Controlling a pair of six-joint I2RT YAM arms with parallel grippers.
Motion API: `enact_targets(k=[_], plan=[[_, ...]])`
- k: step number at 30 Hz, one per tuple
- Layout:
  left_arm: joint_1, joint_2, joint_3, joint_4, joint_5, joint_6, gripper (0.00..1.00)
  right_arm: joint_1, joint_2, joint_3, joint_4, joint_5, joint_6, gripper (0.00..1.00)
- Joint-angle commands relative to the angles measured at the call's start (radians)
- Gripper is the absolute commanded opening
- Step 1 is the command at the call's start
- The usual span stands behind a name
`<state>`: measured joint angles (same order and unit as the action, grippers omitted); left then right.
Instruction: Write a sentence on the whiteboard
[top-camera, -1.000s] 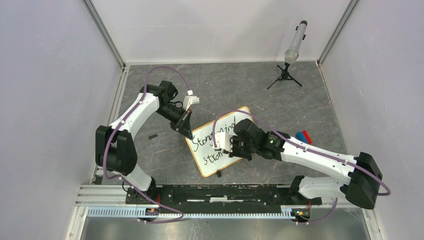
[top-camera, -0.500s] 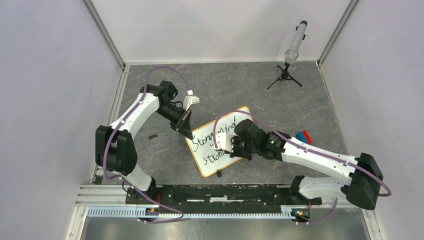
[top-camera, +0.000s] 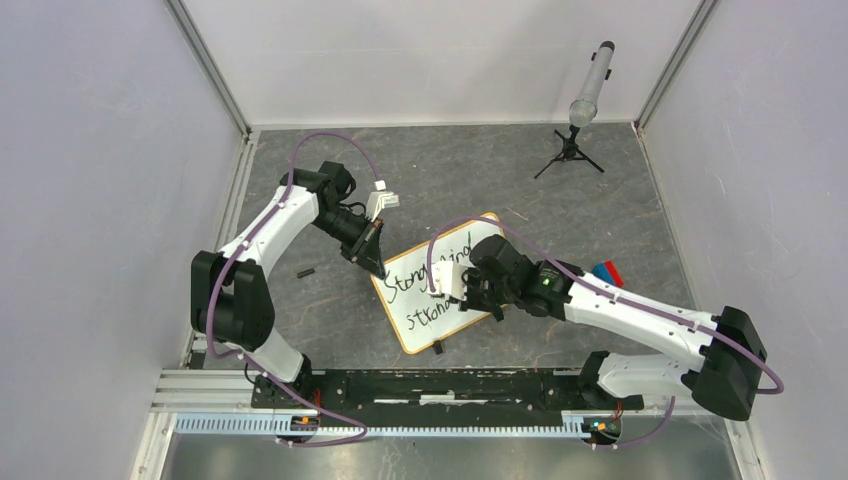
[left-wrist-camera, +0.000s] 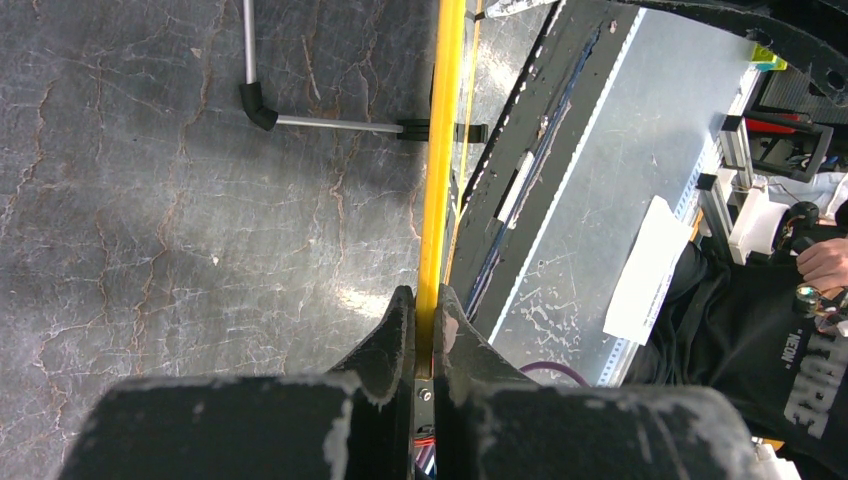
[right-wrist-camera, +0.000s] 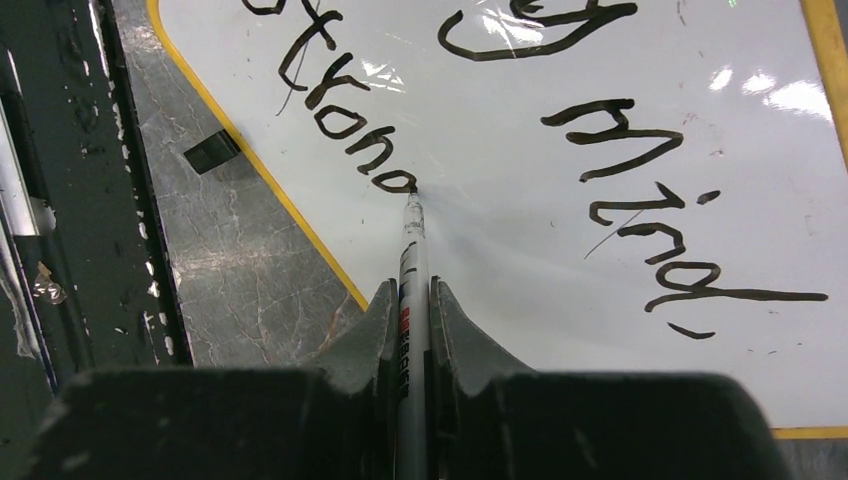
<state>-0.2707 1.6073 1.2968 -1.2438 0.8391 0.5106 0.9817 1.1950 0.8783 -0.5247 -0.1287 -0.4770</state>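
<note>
The grey marbled surface carries the whiteboard near its middle, turned diagonally, just ahead of the arms' bases. The left gripper is clamped on the board's yellow-tan frame at its left corner, the thin edge pinched between both fingers. The right gripper hangs over the board's near half, closed tight around a marker. The marker's tip touches the white face at the end of the lower line of black handwriting, which reads "strono". A small black piece lies on the surface left of the board.
</note>
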Motion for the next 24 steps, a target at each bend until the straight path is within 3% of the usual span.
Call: enact_targets(k=[1,13,24], plan=[[0.002,-0.001,0.016,0.042,-0.052,-0.002,0.02,-0.004,0.002,-0.027,0.016,-0.012,-0.01,0.0],[0.002,0.001,0.019,0.043,-0.053,-0.007,0.02,0.033,0.003,-0.099,0.032,-0.057,-0.001,0.0],[0.001,0.007,0.018,0.048,-0.06,-0.012,0.02,0.054,0.029,-0.007,0.049,-0.096,0.002,0.0]])
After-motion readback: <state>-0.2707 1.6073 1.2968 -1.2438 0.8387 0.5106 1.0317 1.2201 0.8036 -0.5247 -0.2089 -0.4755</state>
